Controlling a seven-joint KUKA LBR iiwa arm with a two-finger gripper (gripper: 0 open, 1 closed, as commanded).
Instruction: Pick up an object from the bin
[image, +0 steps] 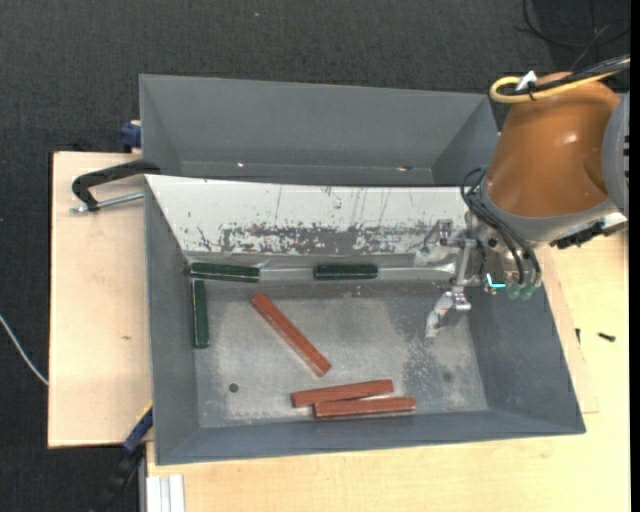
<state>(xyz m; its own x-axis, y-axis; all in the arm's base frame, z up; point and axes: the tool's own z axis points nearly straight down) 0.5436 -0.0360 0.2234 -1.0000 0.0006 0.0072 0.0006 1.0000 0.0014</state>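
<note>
Camera view: the tool (447, 312) is seen low over bare, speckled floor in the right part of the grey bin (300, 130); whether it is open or closed cannot be told. The arm, under its orange cover (555, 150), is angled in from the right. Nearest to the tool, a pair of reddish-brown bars (365, 406) is laid side by side along the front wall. A third reddish-brown bar (290, 335) is slanted mid-floor, and dark green bars (345, 270) are ranged along the far and left edges.
</note>
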